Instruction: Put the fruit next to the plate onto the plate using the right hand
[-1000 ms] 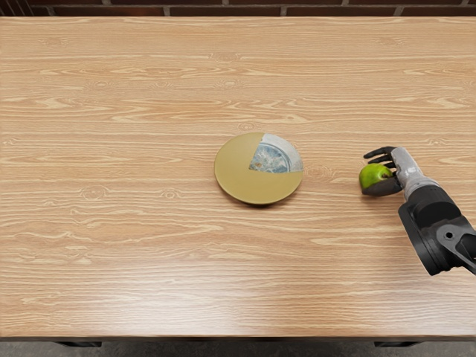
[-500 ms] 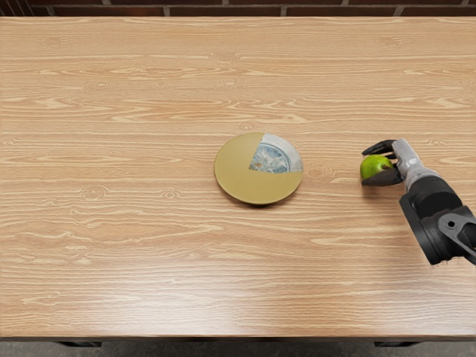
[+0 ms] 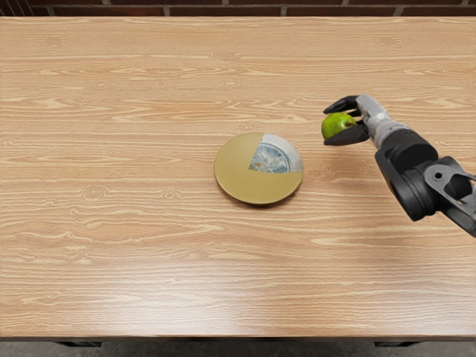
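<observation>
A green fruit (image 3: 336, 123) is held in my right hand (image 3: 346, 122), whose dark fingers are curled around it. The hand is raised above the table, to the right of and a little farther back than the plate. The round olive plate (image 3: 245, 175) with a blue-grey patterned wedge lies near the table's middle, with nothing on it. My right forearm (image 3: 416, 175) comes in from the right edge. The left arm does not show.
The wooden table (image 3: 134, 223) fills the view, with a brick wall strip along the far edge. Its front edge runs along the bottom of the picture.
My right hand has lifted the green fruit off the table and carried it up and left, toward the plate. The plate has not moved.
</observation>
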